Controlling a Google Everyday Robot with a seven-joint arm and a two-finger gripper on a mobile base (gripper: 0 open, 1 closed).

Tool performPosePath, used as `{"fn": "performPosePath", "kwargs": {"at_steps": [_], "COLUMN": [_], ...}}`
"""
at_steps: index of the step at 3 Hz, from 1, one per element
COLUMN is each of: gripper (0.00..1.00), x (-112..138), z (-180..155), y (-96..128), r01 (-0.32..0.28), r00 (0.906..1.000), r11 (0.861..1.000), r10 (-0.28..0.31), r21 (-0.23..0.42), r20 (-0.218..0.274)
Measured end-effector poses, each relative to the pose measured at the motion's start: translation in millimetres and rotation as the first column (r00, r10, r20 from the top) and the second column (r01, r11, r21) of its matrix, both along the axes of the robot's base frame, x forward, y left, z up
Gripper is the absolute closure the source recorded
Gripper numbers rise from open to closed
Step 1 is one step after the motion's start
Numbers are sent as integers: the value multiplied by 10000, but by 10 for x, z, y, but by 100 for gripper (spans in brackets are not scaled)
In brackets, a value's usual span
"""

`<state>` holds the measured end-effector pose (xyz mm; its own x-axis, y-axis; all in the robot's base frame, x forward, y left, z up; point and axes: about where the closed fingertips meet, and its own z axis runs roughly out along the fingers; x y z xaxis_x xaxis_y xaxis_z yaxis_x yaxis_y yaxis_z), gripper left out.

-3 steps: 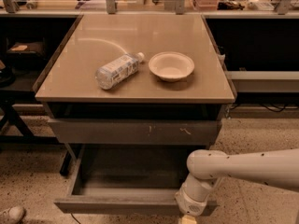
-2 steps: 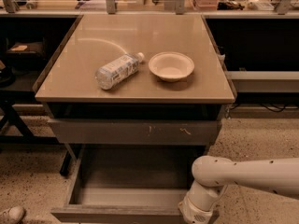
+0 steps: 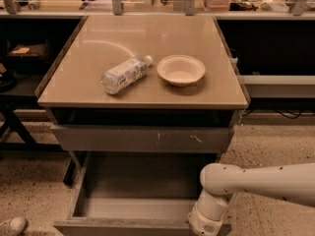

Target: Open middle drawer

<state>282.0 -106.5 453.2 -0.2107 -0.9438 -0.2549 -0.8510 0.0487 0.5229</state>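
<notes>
1 tan table, benches behind it in a cluttered room. Drawer under it stands far out, low in frame. Gripper sits at its front right edge; grip state cannot be told. Judged nearly done; next, back off clear. Bottle and bowl on top.

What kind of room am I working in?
Likely a lab or workshop: cluttered benches along the back, speckled hard floor, a plain grey table with drawers. The claw is low at the front edge of the open drawer.
</notes>
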Motion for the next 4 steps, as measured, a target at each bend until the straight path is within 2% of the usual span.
{"fn": "performPosePath", "kwargs": {"at_steps": [1, 2, 3, 4], "gripper": [0, 0, 0, 0], "x": [-1, -214, -208, -435], "z": [25, 58, 68, 180], "y": [0, -111, -109, -246], "r01": [0, 103, 103, 620], "r00": [10000, 9987, 9987, 9951], "r11": [10000, 9999, 9999, 9980], "r10": [0, -103, -103, -606], "r21": [0, -9, -8, 155], "r20": [-1, -495, -495, -784]}}
